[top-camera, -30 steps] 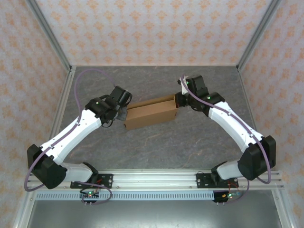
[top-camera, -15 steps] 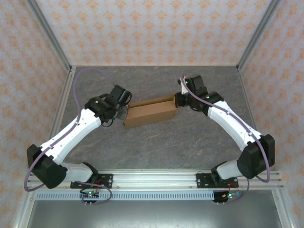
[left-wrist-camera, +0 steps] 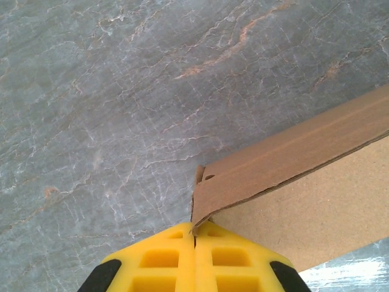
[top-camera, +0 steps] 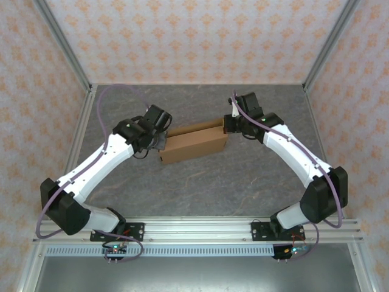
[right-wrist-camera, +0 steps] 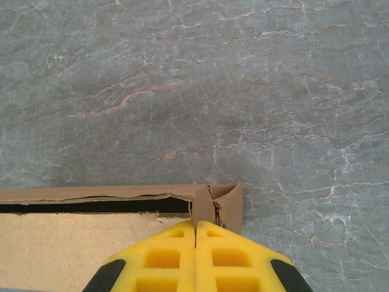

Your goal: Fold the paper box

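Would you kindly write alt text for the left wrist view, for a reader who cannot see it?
The left gripper, yellow and shut, pinches a corner flap of the brown paper box, which lies on a grey marbled table.

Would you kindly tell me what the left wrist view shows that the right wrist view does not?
Left wrist view: the left gripper shut on a flap corner of the paper box, beside a small slot. Right wrist view: the right gripper shut at another corner, where a folded tab stands and a dark gap runs under the top edge. Both: yellow fingertips pressed together, brown cardboard, the grey marbled table.
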`<state>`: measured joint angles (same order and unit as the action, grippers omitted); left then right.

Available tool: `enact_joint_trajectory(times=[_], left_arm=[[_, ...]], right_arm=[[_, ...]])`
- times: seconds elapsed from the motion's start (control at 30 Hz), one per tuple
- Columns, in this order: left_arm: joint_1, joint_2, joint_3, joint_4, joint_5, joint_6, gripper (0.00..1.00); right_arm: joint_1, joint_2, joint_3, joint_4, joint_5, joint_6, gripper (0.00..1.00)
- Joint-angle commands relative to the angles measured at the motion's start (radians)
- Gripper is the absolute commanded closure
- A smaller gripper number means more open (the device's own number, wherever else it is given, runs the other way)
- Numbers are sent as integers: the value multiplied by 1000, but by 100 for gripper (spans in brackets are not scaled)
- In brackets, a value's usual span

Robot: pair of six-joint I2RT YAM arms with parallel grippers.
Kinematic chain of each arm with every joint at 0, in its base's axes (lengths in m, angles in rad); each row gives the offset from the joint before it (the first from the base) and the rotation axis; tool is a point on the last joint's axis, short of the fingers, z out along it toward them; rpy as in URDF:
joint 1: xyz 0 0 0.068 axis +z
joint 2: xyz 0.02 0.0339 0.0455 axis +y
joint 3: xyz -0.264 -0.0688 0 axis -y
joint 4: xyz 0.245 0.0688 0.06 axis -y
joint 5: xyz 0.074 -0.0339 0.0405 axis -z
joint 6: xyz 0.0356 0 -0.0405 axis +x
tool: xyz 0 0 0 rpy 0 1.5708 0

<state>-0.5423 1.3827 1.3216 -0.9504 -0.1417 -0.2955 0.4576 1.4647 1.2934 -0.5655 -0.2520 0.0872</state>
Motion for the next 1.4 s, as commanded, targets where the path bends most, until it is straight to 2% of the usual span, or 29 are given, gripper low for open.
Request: enact_joint_trajectory(times=[0.0, 0.73, 1.37], left_arm=[[3, 6, 39, -27, 15, -27, 100], [49, 120, 148, -120, 59, -116, 100], [64, 177, 169, -120, 107, -203, 100]], right_arm=[[1, 15, 19, -56, 24, 22, 100], [2, -10, -11, -28, 25, 29, 100], [1, 3, -8, -19, 8, 28, 100]])
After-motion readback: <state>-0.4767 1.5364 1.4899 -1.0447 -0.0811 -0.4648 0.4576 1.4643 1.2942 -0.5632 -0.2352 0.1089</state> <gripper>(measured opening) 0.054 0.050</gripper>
